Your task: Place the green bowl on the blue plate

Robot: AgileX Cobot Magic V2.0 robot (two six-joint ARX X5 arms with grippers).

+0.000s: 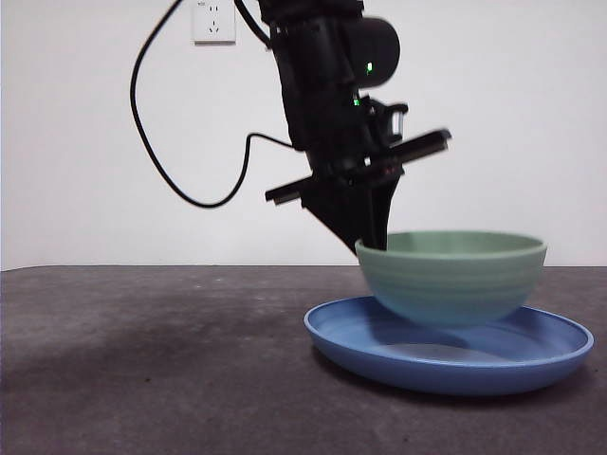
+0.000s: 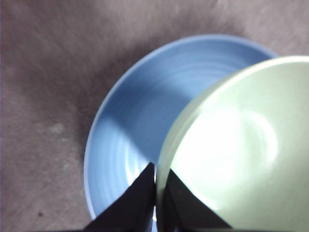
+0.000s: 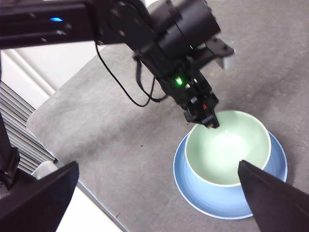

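Blue plate [image 1: 446, 365] under gripped green bowl [image 1: 453, 275]

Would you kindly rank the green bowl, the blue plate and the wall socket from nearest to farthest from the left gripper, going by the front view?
1. Green bowl: the left gripper is shut on its rim, on the side toward the socket.
2. Blue plate: directly beneath the bowl, lower than the gripper.
3. Wall socket: high on the back wall, beyond the arm.
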